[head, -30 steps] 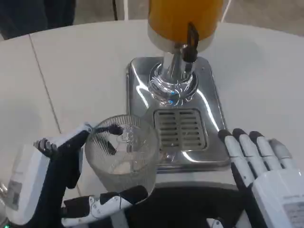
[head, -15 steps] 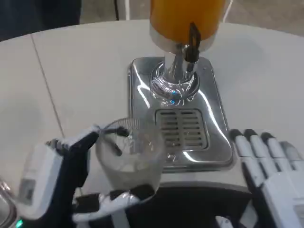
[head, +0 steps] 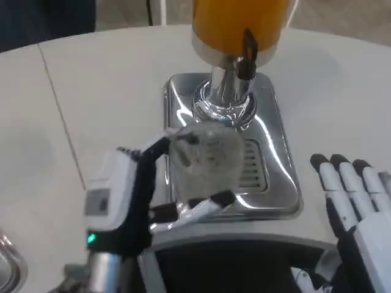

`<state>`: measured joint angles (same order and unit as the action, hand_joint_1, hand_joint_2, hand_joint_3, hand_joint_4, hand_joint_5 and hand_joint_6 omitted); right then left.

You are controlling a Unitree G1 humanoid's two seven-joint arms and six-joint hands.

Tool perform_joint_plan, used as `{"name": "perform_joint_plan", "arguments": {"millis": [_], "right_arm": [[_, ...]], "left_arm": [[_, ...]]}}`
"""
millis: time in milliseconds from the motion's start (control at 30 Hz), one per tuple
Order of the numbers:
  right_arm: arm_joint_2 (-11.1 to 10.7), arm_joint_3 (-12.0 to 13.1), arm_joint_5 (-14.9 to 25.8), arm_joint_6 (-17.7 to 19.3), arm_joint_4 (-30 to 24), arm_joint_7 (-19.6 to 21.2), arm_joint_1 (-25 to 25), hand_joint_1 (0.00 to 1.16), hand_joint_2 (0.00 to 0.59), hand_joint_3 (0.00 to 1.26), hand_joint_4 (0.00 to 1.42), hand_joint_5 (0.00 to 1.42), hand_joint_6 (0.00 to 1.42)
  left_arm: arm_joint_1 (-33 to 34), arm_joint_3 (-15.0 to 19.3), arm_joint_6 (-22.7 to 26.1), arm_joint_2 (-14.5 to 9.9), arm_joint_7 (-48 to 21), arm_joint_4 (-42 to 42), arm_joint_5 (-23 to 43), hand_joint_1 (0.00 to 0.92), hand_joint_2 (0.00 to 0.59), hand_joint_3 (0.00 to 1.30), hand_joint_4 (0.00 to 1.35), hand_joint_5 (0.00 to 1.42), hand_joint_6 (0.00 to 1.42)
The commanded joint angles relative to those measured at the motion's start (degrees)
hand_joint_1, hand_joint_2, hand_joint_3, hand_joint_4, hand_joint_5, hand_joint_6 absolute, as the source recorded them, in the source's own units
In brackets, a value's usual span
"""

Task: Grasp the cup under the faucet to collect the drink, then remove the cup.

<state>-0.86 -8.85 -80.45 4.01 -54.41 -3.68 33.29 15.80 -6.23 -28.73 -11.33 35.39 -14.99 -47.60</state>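
White table (head: 91, 85) bears a steel tray (head: 278, 152); left hand (head: 131, 195) clasps cup (head: 204, 162), right hand (head: 357, 213) spread, empty.

Left hand (head: 131, 198) wrapped in a grip; right hand (head: 357, 210) flat — fingers (head: 333, 183) straight.

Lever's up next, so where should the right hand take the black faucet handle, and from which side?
Likely the top of the black faucet handle, coming from the front right. It juts toward the camera off the dispenser, and the left hand with the cup crowds its left.
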Motion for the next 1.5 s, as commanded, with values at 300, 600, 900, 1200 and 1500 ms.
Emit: {"name": "perform_joint_plan", "arguments": {"millis": [300,600,900,1200,1500], "right_arm": [[-0.07,1.63,0.95,1.03,-2.04,-0.36,1.73,0.49,0.459,0.0,0.0,0.0,0.04],[-0.3,3.31,0.44,1.64,-3.31,-2.26,1.11,0.5,0.459,0.0,0.0,0.0,0.05],[0.97,3.66,0.24,2.44,-3.94,-2.57,2.58,0.5,0.459,0.0,0.0,0.0,0.05],[2.8,2.96,-1.53,2.77,-4.18,-3.36,2.55,0.5,0.459,0.0,0.0,0.0,0.05],[4.08,1.52,-2.73,2.78,-3.75,-3.55,2.79,0.5,0.459,0.0,0.0,0.0,0.05]], "left_arm": [[9.9,-5.7,2.57,1.96,5.99,-10.89,0.72,0.57,0.061,1.17,1.16,1.42,1.42],[15.62,-10.57,2.92,3.19,10.27,-19.85,-0.51,0.57,0.061,1.17,1.16,1.42,1.42],[23.87,-11.97,3.87,5.64,13.95,-31.34,1.71,0.57,0.061,1.17,1.16,1.42,1.42],[28.97,-13.35,4.13,5.98,17.26,-40.69,3.45,0.575,0.063,1.16,1.15,1.42,1.42],[32.53,-13.61,5.79,6.07,19.17,-46.26,4.4,0.586,0.072,1.14,1.12,1.42,1.42]]}}
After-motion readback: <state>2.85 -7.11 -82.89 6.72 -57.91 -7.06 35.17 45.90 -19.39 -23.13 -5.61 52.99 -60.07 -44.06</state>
